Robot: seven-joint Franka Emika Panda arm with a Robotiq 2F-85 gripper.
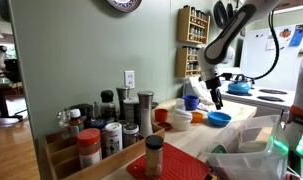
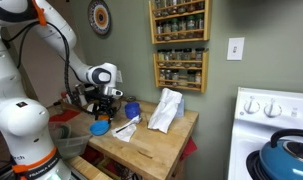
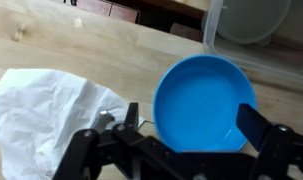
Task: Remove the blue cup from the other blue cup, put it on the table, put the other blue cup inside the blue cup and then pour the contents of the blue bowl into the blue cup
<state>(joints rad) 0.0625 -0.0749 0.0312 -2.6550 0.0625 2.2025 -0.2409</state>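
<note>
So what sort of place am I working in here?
Most likely a home kitchen: wall-mounted spice racks, a white stove with a blue kettle on it, and a wood-look countertop.

The arm (image 2: 11, 60) is glossy white, built of fat rounded segments, with an orange ring (image 2: 32, 10) at the joint farthest up from the gripper (image 2: 101, 106). A thin black cable (image 2: 67, 46) runs loose along it towards the gripper. Just above the gripper sits a pale grey wrist block (image 2: 104, 74) with a round dark face. The gripper itself is matt black; in the wrist view its fingers (image 3: 253, 125) are flat pads on open linkage bars.
</note>
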